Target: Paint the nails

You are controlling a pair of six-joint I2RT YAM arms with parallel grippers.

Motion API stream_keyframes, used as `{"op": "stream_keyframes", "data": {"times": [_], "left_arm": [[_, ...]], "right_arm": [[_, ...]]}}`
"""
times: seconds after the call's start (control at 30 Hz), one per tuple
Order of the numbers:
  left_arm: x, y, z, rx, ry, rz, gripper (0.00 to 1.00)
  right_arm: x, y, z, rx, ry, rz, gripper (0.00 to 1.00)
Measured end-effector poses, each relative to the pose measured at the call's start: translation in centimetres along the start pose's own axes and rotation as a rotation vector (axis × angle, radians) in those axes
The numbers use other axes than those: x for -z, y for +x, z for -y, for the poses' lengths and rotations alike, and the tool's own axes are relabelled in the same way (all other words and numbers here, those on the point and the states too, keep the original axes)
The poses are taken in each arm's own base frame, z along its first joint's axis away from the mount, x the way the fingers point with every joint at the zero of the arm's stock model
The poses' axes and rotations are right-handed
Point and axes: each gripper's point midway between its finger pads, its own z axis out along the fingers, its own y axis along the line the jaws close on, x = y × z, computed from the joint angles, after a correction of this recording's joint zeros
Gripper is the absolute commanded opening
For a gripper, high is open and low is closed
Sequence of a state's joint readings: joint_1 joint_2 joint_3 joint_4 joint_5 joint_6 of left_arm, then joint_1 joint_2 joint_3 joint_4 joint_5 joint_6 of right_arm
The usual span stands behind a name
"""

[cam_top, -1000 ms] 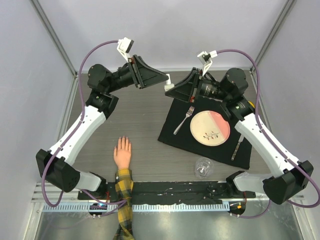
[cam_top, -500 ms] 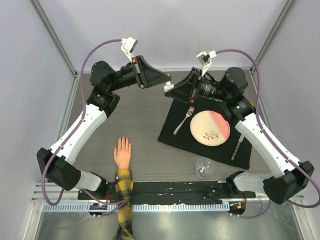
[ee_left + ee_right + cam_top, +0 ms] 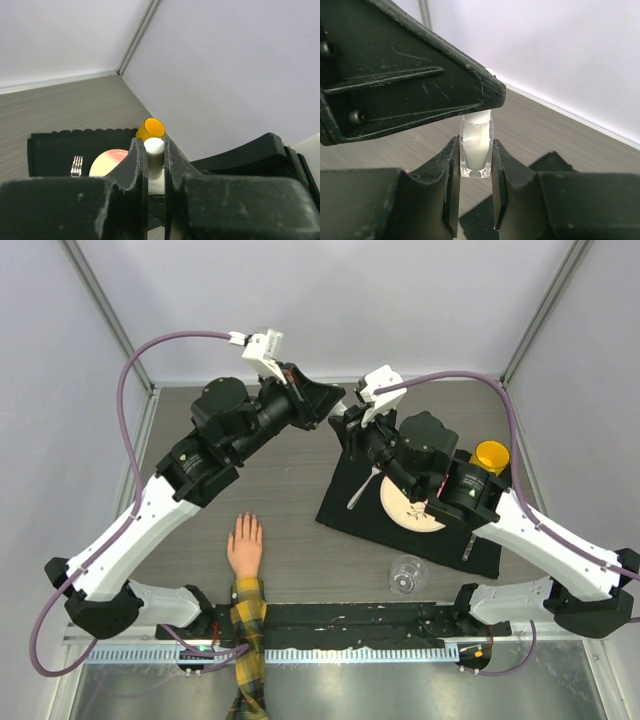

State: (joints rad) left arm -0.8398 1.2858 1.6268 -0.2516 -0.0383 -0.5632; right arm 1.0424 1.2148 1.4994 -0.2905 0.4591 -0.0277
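Left gripper (image 3: 153, 150) of mine is clenched on the white cap (image 3: 154, 145) of a small clear bottle (image 3: 476, 150). My right gripper (image 3: 475, 155) grasps the bottle's body from the other side. The two grippers meet in the air above the far middle of the desk (image 3: 290, 470), over the far left corner of a black mat (image 3: 345, 510).

The desk is grey with a wood grain. Pale, bare walls (image 3: 330, 300) close it in on three sides, with slanting metal posts (image 3: 105, 315) at the far corners.

A peach fake hand (image 3: 244, 545) lies flat near the desk's near edge, left of centre, its fingers pointing toward the far edge. The nails (image 3: 245, 519) sit at those fingertips, too small to make out, and well apart from both grippers. A yellow-and-black plaid sleeve (image 3: 248, 640) trails from the wrist over the near edge.

The mat lies skewed on the right half of the desk. On it are a cream and pink plate (image 3: 408, 515), partly hidden by my right arm, and a fork (image 3: 360, 492) just left of the plate. An orange cup (image 3: 490, 456) stands by the mat's far right corner. A clear glass (image 3: 405, 573) stands at the mat's near edge.
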Motion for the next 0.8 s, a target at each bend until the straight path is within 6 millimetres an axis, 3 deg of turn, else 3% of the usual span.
{"op": "stream_keyframes", "data": {"times": [0.1, 0.2, 0.23, 0.33, 0.53, 0.7, 0.73, 0.8], "left_arm": [[-0.8, 1.2, -0.8, 0.001, -0.027, -0.023, 0.01], [-1.1, 2.4, -1.5, 0.000, -0.045, -0.050, 0.33], [-1.2, 2.5, -1.6, 0.001, -0.046, -0.055, 0.53], [-1.0, 2.9, -0.8, 0.004, 0.006, -0.081, 0.67], [-0.6, 3.4, -0.1, 0.009, 0.065, -0.101, 0.76], [0.0, 2.8, 0.3, 0.020, 0.110, -0.108, 0.76], [0.2, 2.6, 0.3, 0.032, 0.125, -0.111, 0.85], [0.4, 2.0, -0.4, 0.067, 0.140, -0.105, 0.86]], "right_arm": [[-0.1, 1.5, 0.7, 0.048, 0.017, -0.023, 0.00], [-0.3, 2.8, 1.3, 0.070, 0.011, -0.047, 0.00], [-0.4, 3.0, 1.5, 0.069, -0.003, -0.049, 0.00], [-0.7, 2.8, 1.9, 0.036, -0.056, -0.035, 0.00], [-0.6, 3.4, 2.2, -0.044, -0.217, -0.047, 0.00], [0.1, 3.3, 1.4, -0.129, -0.381, -0.061, 0.00], [0.3, 3.2, 1.3, -0.146, -0.406, -0.064, 0.00], [0.8, 2.9, 0.9, -0.185, -0.474, -0.063, 0.00]]}}
